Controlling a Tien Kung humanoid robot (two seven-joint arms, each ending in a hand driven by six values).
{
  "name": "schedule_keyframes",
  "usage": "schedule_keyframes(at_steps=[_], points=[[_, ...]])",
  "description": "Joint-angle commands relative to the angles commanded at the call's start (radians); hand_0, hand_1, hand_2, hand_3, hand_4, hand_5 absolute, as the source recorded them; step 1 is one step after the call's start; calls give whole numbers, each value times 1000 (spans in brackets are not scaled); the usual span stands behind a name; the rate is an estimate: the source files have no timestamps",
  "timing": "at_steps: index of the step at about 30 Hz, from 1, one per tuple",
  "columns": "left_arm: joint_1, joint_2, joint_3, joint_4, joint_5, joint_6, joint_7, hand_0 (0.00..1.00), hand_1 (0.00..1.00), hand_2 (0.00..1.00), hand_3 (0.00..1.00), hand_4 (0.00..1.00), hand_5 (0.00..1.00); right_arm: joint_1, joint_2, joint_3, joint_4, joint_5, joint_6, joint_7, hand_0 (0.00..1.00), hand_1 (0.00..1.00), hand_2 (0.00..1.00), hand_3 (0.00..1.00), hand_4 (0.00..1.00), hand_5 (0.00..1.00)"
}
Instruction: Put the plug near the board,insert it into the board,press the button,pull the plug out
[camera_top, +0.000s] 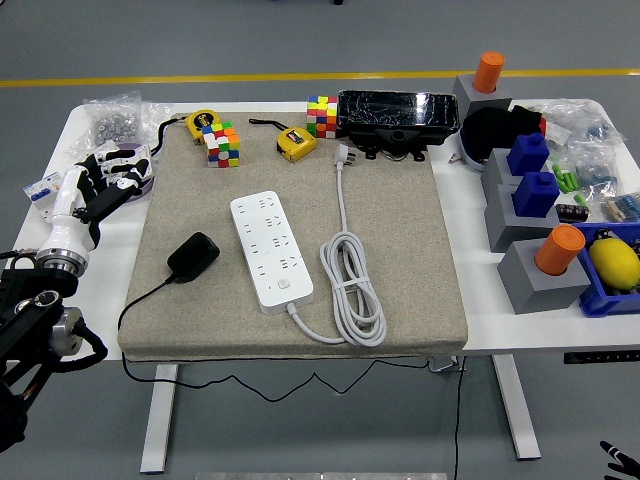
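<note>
The black plug (194, 256) lies free on the grey mat (400, 250), left of centre, just left of the white board (271, 251) and apart from it, its thin cable trailing toward the lower left. The left robot hand (103, 183) hovers at the upper left table (60, 235) edge, fingers partly curled, grasping nothing.
</note>
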Motion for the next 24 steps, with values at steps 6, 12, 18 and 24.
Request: schedule_keyframes(at_steps=[6,12,18,24], points=[[-7,6,2,1,9,-12,15,393,418,498,547,762,234,8,-3,0,4,-4,-4,1,560,637,611,600,964,494],[-8,6,-4,3,16,-18,21,394,418,499,548,762,234,12,-10,-4,4,-4,-5,0,560,637,611,600,964,494],[-6,9,-15,18,18,-21,26,395,418,498,548,760,235,11,-2,-13,3,-1,-3,1,561,637,613,600,964,494],[-6,9,-23,22,21,-22,28,394,421,499,548,759,237,15,-2,-18,0,1,-3,1,560,636,613,600,964,494]])
